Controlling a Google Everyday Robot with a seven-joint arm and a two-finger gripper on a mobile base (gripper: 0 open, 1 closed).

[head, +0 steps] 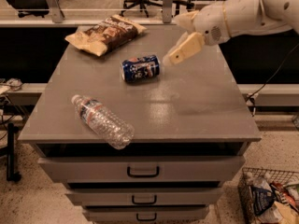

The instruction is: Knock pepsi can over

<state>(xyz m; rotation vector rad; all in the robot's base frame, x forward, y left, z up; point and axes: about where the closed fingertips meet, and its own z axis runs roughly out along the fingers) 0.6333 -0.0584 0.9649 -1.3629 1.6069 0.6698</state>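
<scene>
The dark blue pepsi can lies on its side on the grey cabinet top, near the middle, below the chip bag. My gripper is raised above the top, up and to the right of the can, apart from it. One cream finger points down-left toward the can; the other finger shows behind it, with a gap between them. The gripper holds nothing.
A brown chip bag lies at the back left. A clear plastic water bottle lies on its side near the front left edge. A wire basket with packets stands on the floor at the right. Office chairs stand behind.
</scene>
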